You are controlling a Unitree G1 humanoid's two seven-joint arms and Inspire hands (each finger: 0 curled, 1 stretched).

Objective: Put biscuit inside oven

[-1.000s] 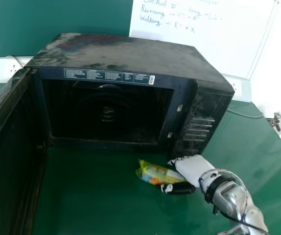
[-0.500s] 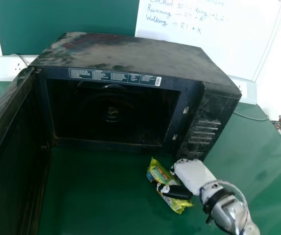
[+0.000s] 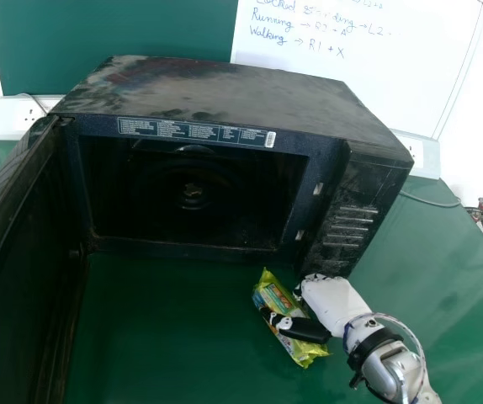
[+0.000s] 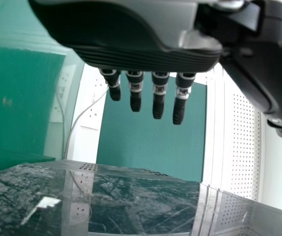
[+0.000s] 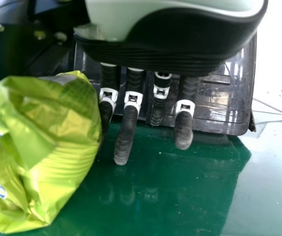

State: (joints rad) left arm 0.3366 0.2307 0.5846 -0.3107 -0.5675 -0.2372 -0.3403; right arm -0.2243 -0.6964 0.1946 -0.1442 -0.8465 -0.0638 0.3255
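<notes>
A: Packet status?
B: Yellow-green biscuit packet (image 3: 272,295) was crumpled and slanted, in front of the oven (image 3: 225,94). Right hand (image 3: 332,303) was closing on it, thumb on top.
A: Delta vs a second back?
B: Packet had turned from crosswise to diagonal.
A: Views?
B: Head showed open door (image 3: 14,278). Right wrist showed packet's puffed end. Left hand (image 4: 136,56) had fingers extended, apart.

Probably a lab, given the whiteboard (image 3: 368,84) and power sockets (image 3: 13,119).
</notes>
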